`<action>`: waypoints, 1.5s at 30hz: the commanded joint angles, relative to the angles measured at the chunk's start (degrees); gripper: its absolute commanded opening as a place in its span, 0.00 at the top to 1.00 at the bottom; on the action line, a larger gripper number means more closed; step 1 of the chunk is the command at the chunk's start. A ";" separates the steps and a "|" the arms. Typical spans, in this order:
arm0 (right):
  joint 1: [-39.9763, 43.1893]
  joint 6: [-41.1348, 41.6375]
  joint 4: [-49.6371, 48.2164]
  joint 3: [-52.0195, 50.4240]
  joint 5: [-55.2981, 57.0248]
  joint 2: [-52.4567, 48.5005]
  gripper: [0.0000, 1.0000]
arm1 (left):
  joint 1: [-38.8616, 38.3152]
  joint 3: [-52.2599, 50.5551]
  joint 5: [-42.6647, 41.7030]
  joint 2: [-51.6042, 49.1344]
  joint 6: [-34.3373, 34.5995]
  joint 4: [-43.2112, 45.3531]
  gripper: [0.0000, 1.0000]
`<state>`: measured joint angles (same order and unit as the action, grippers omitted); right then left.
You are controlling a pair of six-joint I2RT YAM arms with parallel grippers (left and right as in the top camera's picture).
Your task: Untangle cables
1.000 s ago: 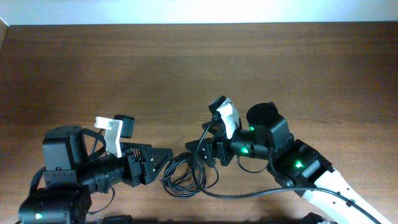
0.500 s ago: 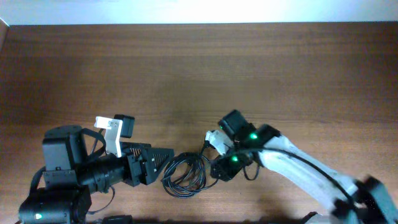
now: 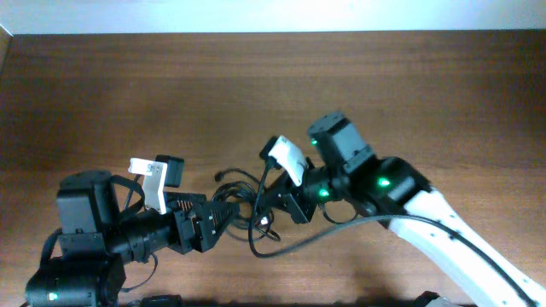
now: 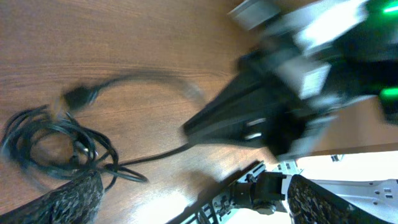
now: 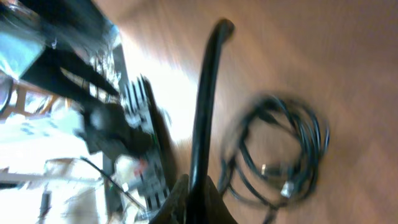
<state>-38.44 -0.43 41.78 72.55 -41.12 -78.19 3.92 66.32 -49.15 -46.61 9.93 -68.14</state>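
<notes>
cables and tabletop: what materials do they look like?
Thin black flexible cables: probably a rubber or PVC jacket, matte with a faint sheen; they bend into soft, loose loops without kinking. Brown wood-grain table: wood or wood-look laminate, can't tell which; satin finish, with long grain streaks and soft glare.

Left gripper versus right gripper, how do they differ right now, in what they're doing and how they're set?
The left gripper is open, its fingers spread wide and empty; the right gripper is pinched shut on a black cable. The left gripper reaches toward the coiled bundle from one side, the right gripper from the opposite side. Both are dark and sit close to that bundle over the wooden table.
</notes>
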 commanded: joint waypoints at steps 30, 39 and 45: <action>0.22 40.59 -34.51 22.18 6.69 6.10 0.96 | -0.02 0.46 4.11 -0.04 -0.52 1.46 0.28; -3.52 46.58 -36.87 22.18 4.63 5.81 0.96 | -0.02 0.46 4.13 -0.04 -0.52 1.68 0.18; -9.18 46.60 -36.89 22.18 4.48 1.36 0.96 | -0.02 0.46 4.17 -0.04 -0.55 1.70 0.88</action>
<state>-45.91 46.04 5.54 93.54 -36.10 -75.02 3.92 66.32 -44.99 -46.61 10.04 -66.61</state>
